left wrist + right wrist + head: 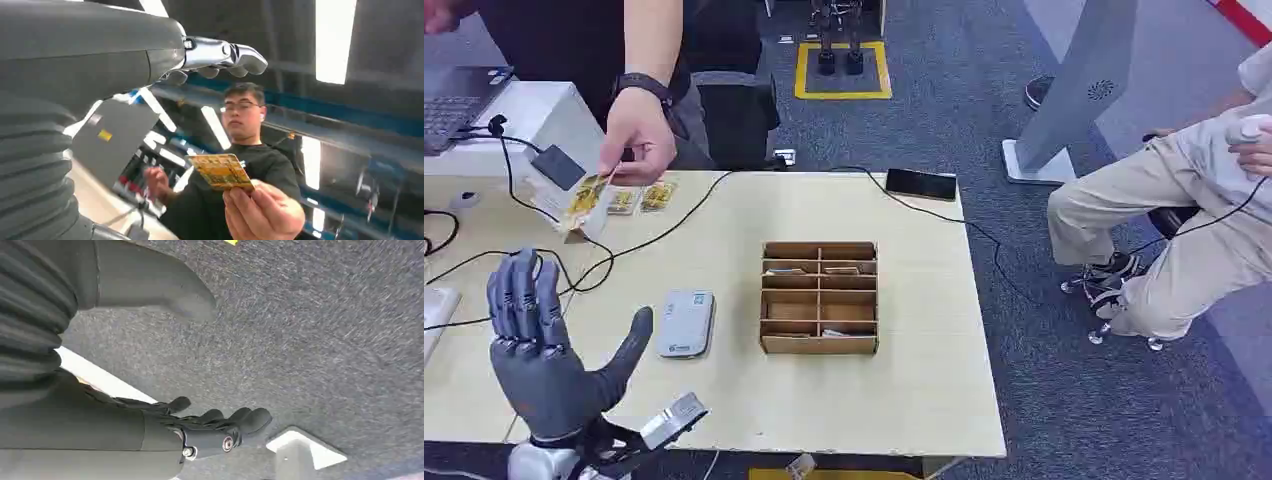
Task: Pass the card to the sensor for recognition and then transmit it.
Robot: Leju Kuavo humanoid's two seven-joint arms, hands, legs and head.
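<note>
My left hand (544, 345) is raised over the table's near left, fingers open and pointing up, holding nothing. A person's hand (637, 135) at the table's far left holds a yellow patterned card (587, 197) above the table, well beyond my left hand; the left wrist view shows the same card (219, 171) pinched in the person's fingers, past my fingertips (235, 56). Two more yellow cards (640, 197) lie flat on the table by it. The white card sensor (686, 323) lies flat just right of my left hand. My right hand (210, 427) hangs over grey carpet with its fingers loosely extended and empty.
A wooden compartment box (819, 297) stands at the table's middle. Black cables (544, 262) run across the left part, a small black box (557, 166) sits at far left, and a black phone (921, 184) at the far edge. A seated person (1184, 220) is at right.
</note>
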